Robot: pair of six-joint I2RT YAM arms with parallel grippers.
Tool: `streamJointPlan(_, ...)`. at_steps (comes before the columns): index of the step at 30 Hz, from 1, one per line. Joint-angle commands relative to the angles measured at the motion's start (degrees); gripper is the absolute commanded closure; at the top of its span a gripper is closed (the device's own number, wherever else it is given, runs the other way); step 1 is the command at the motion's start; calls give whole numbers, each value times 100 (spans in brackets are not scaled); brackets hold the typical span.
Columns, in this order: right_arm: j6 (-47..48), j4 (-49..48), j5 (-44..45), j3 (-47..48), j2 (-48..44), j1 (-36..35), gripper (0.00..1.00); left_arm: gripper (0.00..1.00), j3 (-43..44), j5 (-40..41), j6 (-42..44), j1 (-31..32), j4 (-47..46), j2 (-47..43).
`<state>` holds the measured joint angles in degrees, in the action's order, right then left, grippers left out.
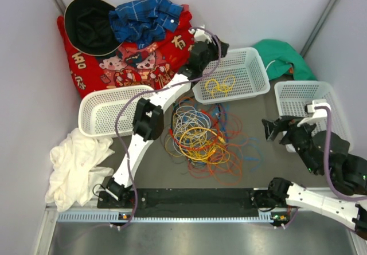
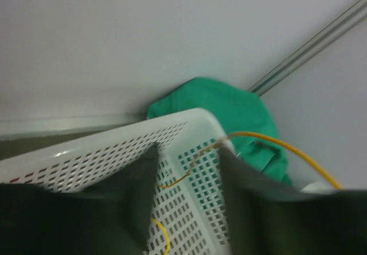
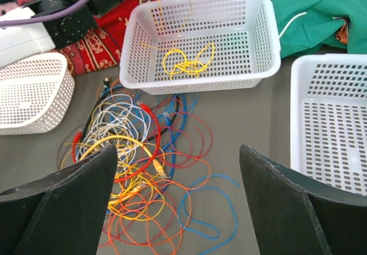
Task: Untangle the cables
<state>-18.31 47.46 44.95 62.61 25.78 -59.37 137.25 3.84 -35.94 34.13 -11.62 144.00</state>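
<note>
the tangle of cables lies on the desk between the two arms, just in front of the middle basket. a coiled yellow cable sits inside that basket, apart from the tangle. the left hand hangs over the basket's far left corner. in its wrist view its fingers stand somewhat apart and a yellow strand crosses the gap; i cannot tell whether it touches them. the right hand hovers right of the tangle, spread wide and holding nothing, with the cables lying to its left.
</note>
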Motion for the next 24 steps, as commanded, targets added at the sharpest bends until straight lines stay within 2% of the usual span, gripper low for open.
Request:
streamJointPlan(1,82,-141,-56,-12,435,-48,14,1,-5,109,35,-55,160,-135)
streamJointPlan(5,55,-202,-109,-3,551,-48,13,1,-601,73,175,-38,-95,-732)
streamJointPlan(9,-94,-202,-214,-117,525,-48,13,1,-1375,318,342,50,10,-1776)
streamJointPlan(11,-243,-167,-294,-152,490,-57,13,1,-1560,582,710,189,448,-2033)
streamJointPlan(13,-375,-123,-346,-214,463,-48,13,1,-1552,1222,1253,313,1070,-2262)
streamJointPlan(16,-428,-158,-486,-380,384,-57,13,1,-1631,2038,1581,507,2027,-2569)
streamJointPlan(18,-446,-193,-627,-547,436,-57,13,1,-2139,2200,1242,568,2364,-3087)
streamJointPlan(21,-437,-386,-1197,-873,725,-48,13,1,-3824,1920,644,621,2296,-4176)
streamJointPlan(22,-515,-456,-1295,-952,822,-48,12,1,-4777,1893,459,682,2226,-4475)
streamJointPlan(24,-577,-632,-1558,-1224,1120,-48,12,1,-5687,1858,-111,753,2050,-5319)
